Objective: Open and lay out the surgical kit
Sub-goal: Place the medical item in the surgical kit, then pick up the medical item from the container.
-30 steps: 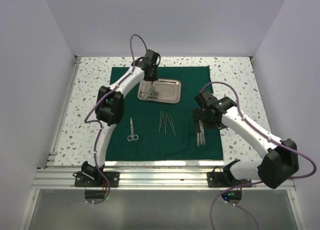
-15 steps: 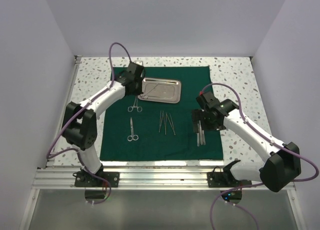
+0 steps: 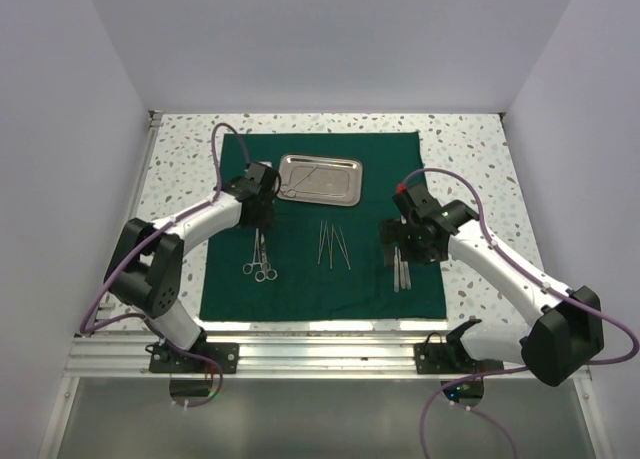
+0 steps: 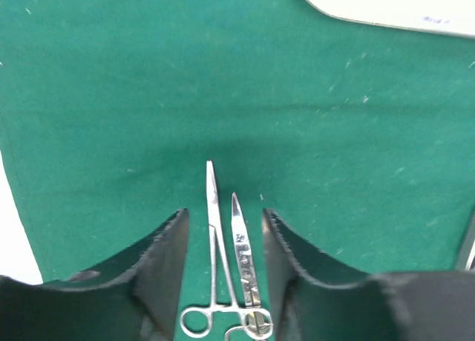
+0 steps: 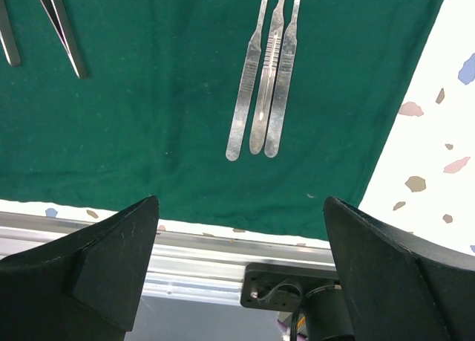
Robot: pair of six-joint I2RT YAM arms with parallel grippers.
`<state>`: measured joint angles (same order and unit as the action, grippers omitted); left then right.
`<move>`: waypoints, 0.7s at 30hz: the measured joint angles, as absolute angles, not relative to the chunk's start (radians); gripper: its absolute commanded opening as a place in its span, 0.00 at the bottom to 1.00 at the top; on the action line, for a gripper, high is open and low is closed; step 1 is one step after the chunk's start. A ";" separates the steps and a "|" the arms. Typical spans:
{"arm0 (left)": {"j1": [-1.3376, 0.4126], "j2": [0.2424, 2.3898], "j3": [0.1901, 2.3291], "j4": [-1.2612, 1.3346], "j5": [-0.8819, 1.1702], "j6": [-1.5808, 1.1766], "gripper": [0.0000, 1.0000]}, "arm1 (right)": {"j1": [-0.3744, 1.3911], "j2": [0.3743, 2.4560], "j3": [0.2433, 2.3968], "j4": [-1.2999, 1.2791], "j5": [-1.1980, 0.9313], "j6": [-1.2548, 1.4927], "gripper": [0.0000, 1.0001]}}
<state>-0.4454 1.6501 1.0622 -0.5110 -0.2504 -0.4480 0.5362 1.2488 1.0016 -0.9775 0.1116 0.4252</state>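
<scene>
L grip [image 4: 224,215]: fingers spread apart, gripping nothing.
Ring-handle tools [image 4: 226,281]: 2, flat on the green cloth [image 4: 223,96], right btwn the L grip's fingers, tips pointing away.
Tray [image 3: 320,179]: shiny, on far part of cloth, near L grip.
R grip [image 5: 239,207]: spread wide, let go.
Flat handles [image 5: 266,96]: 3 side by side, just ahead of R grip, by cloth's right edge.
Tweezers [image 3: 333,246]: mid cloth, btwn both grips.
Table [image 3: 470,149]: speckled, under cloth.
</scene>
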 measured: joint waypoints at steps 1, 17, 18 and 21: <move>-0.445 1.648 1.066 -0.510 -0.252 -0.450 0.49 | 0.536 1.249 1.000 -0.977 0.111 0.425 0.96; -0.445 2.077 1.725 -0.517 -0.257 -0.379 0.44 | 0.536 1.249 0.992 -0.975 0.117 0.421 0.98; -0.445 2.127 1.783 -0.532 -0.253 -0.375 0.44 | 0.536 1.250 0.992 -0.975 0.119 0.418 0.98; -0.445 2.264 1.939 -0.550 -0.231 -0.369 0.45 | 0.536 1.256 0.992 -0.977 0.139 0.409 0.98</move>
<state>-0.4454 2.2639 1.9388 -0.5503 -0.2314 -0.3695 0.5362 1.2556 0.9924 -0.9771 0.1390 0.4091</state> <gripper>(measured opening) 0.444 0.979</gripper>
